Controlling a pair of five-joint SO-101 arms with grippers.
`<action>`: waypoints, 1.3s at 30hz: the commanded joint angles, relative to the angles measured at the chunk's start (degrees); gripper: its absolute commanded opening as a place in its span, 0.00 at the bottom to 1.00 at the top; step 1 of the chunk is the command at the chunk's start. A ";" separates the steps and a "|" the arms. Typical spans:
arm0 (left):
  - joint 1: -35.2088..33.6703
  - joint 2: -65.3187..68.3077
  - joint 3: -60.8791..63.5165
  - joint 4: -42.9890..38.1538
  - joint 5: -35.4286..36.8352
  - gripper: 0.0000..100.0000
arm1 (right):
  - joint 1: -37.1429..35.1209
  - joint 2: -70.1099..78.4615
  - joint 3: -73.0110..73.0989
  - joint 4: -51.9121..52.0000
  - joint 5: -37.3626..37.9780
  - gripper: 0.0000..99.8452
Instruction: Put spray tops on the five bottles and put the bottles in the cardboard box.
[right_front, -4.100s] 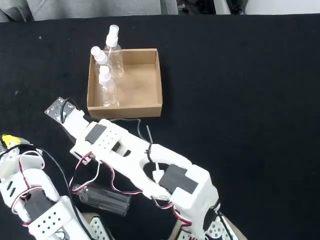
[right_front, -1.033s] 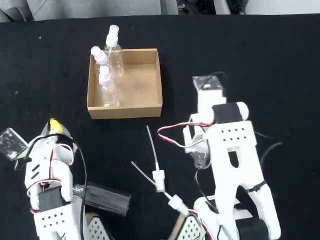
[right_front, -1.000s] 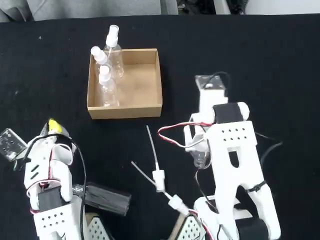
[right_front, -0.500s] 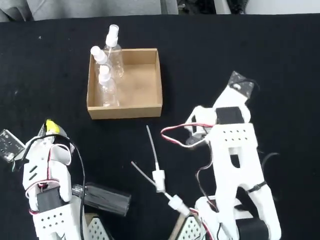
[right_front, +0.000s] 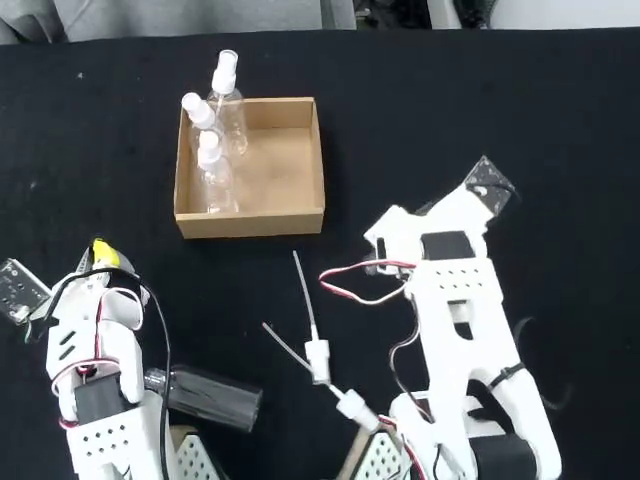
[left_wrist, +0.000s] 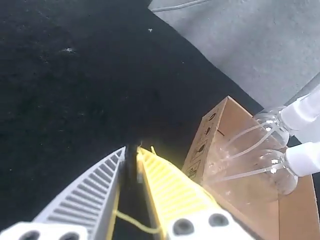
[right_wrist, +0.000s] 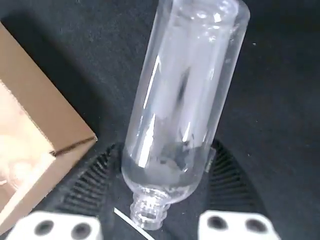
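Black table (right_front: 520, 100); box (left_wrist: 202, 145) bears symbols; right end effector (right_wrist: 166, 150) grips bottle (right_wrist: 186, 85).

Worktop (right_front: 520, 100): black cloth, matt, slightly napped.
Cardboard box (right_front: 250, 220): brown paperboard, matt.
Uncapped bottle (right_wrist: 182, 100): clear plastic, glossy and smooth.
Boxed bottles (right_front: 215, 178): the same clear glossy plastic.
Spray tops (right_front: 318, 358): white plastic with thin translucent tubes.
Left jaws: ribbed plastic.
Arm shells (right_front: 460, 320): smooth white plastic.
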 joint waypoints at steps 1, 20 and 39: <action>-0.22 -0.70 1.27 -0.18 -0.44 0.03 | -2.37 -0.66 0.84 -4.66 -0.79 0.13; -0.48 -0.70 1.27 0.18 -0.44 0.03 | -5.71 -1.19 3.47 -7.03 -0.53 0.40; -0.57 -0.62 1.27 0.35 -0.44 0.03 | -5.71 -6.37 -8.04 11.87 6.59 0.40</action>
